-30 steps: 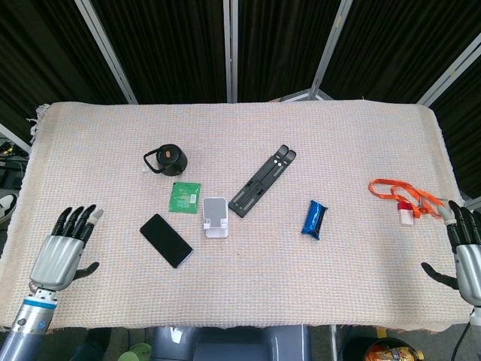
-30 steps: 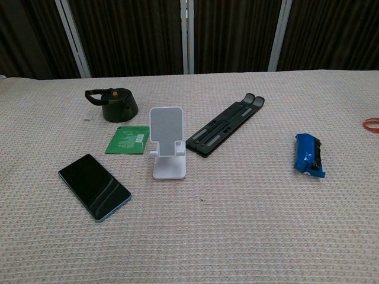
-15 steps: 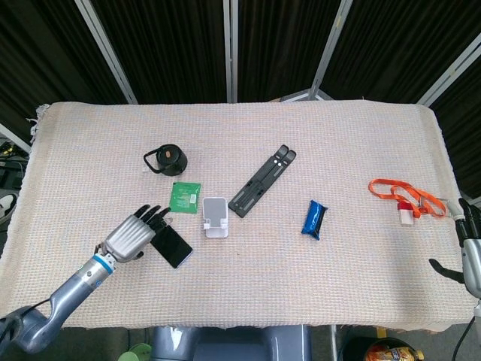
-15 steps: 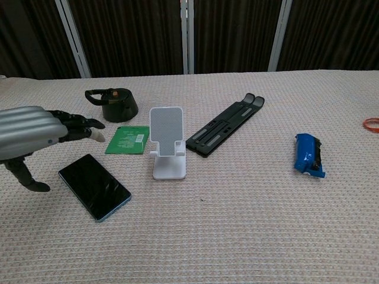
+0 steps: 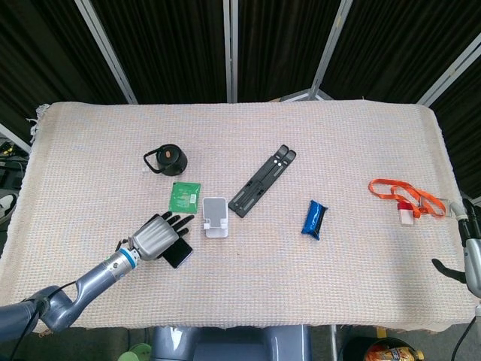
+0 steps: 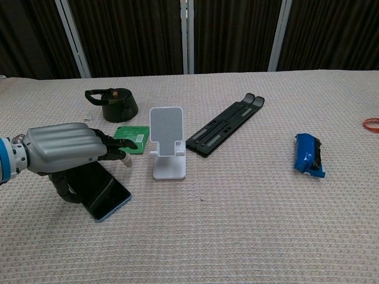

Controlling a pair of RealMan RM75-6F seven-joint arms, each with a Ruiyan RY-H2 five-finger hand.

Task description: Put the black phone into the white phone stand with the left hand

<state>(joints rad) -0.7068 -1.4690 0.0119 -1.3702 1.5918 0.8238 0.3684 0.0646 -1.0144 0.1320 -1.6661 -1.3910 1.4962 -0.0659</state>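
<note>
Black curtains hang behind the table [image 5: 338, 135], which wears a woven cloth. On it the white phone stand [image 6: 169, 148] stands upright. Just left of the stand, the black phone [image 6: 103, 189] lies flat, partly hidden under the left hand [image 6: 62, 149]. That hand hovers over the phone with fingers [image 5: 179, 222] stretched out and apart, holding nothing. Far right of the stand, the right hand [image 5: 470, 252] peeks in at the table's edge; I cannot tell how its fingers lie.

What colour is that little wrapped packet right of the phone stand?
Blue packet, clearest in the chest view.
</note>
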